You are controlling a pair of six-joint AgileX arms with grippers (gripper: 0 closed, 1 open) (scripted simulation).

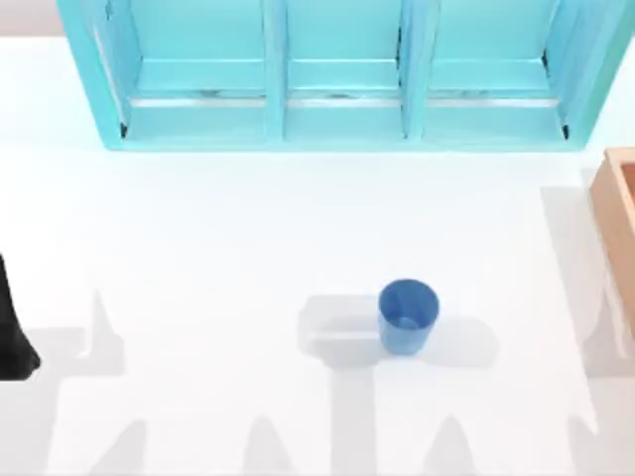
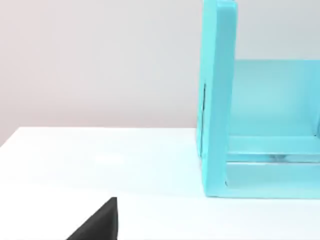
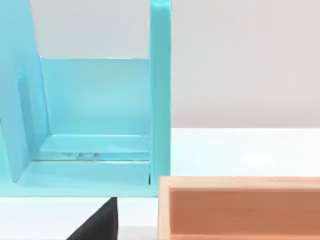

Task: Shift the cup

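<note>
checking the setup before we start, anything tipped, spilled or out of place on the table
Nothing stands out. The cup stands upright on the table, apart from the shelf at the far edge and the wooden box at the right edge. No spill shows.

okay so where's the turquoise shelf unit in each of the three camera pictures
Top view: the turquoise shelf spans the table's far edge, beyond the blue cup.
Left wrist view: its end wall and one bay stand on the white table.
Right wrist view: one bay, behind the wooden box.
Shared landmark: the shelf itself.
</note>
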